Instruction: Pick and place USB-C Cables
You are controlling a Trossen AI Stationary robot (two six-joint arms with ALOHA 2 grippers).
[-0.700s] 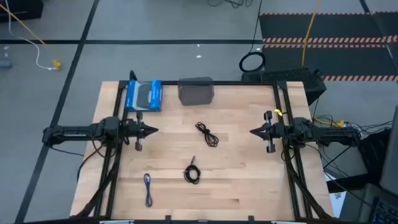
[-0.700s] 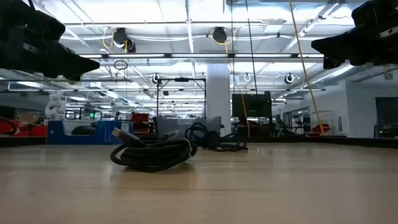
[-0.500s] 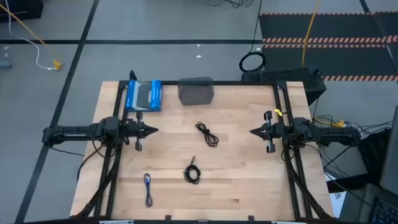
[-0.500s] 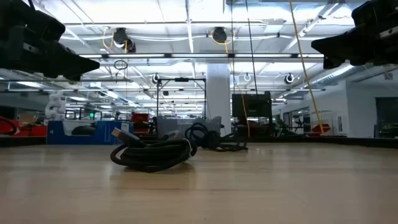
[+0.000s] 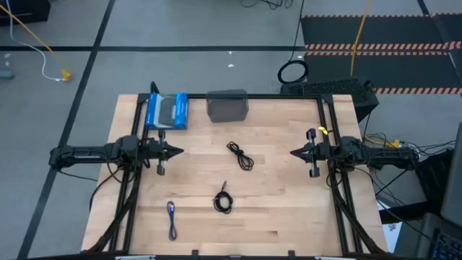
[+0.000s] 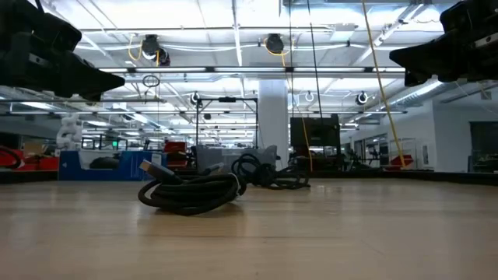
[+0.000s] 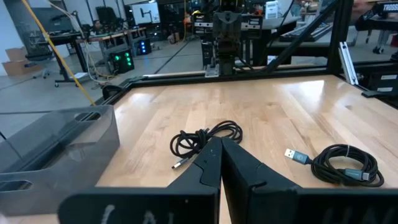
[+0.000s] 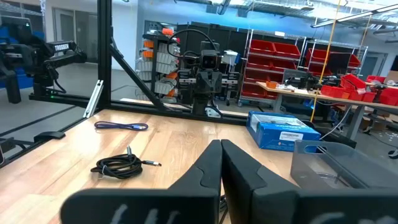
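Note:
Three small cable bundles lie on the wooden table. One black bundle lies at the middle. A second black coil lies nearer the near edge. A blue-purple cable lies stretched out near the near left corner. My left gripper hovers shut at the table's left side, pointing right. My right gripper hovers shut at the right side, pointing left. Both are well above the table, touching nothing.
A grey open bin sits at the far edge, with a blue box to its left. A black frame borders the table. A black cable ring and a yellow cord lie on the floor beyond.

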